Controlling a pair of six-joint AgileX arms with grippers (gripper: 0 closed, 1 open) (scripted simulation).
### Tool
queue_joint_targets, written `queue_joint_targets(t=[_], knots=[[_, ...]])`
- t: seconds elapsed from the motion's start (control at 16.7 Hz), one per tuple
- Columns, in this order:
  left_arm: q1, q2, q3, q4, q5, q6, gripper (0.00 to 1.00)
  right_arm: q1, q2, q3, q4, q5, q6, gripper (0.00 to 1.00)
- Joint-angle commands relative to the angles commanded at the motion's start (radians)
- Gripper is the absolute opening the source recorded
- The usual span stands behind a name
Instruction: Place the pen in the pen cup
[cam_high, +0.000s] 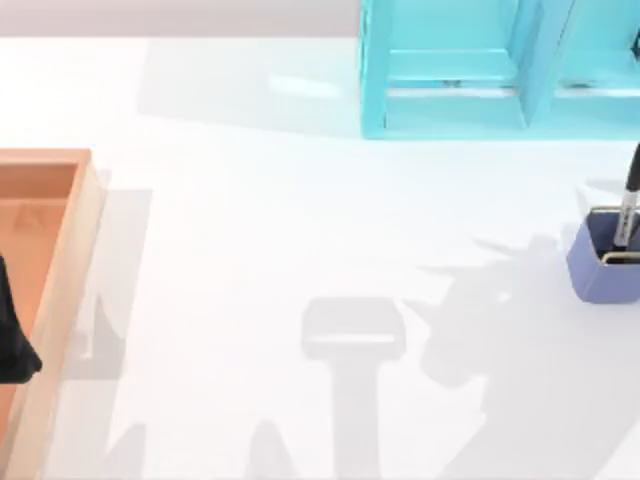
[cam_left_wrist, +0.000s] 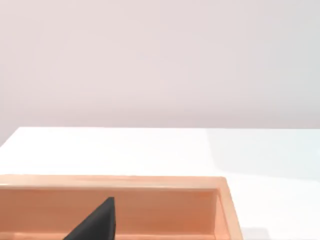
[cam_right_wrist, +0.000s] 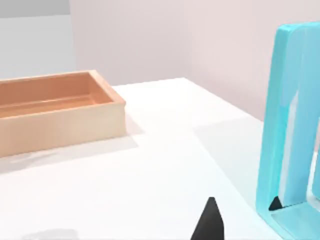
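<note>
At table's right, pen upright inside pen cup.

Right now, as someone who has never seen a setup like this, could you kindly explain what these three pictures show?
This is a simulated pair of AgileX robot arms at a white table. One picture looks straight down from above; the other two come from cameras on each arm's wrist.

On the table's left edge lies an orange wooden tray. At the back stands a turquoise shelf. At the right sits the small blue pen cup, and the pen already stands in it, sticking well above its rim.

The left gripper hangs over the tray; its wrist view shows one dark finger over the tray. The right wrist view shows a dark fingertip beside the shelf. Nothing appears to be held.
</note>
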Motion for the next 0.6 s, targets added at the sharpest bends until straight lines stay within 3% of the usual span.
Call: queue_joint_targets(t=[0.24, 0.6], knots=[[0.000, 0.000, 0.000, 0.000, 0.000, 0.000, 1.00, 0.000, 0.000, 0.000, 0.000, 0.000, 0.000, 0.98], [0.000, 0.000, 0.000, 0.000, 0.000, 0.000, 1.00, 0.000, 0.000, 0.000, 0.000, 0.000, 0.000, 1.00]])
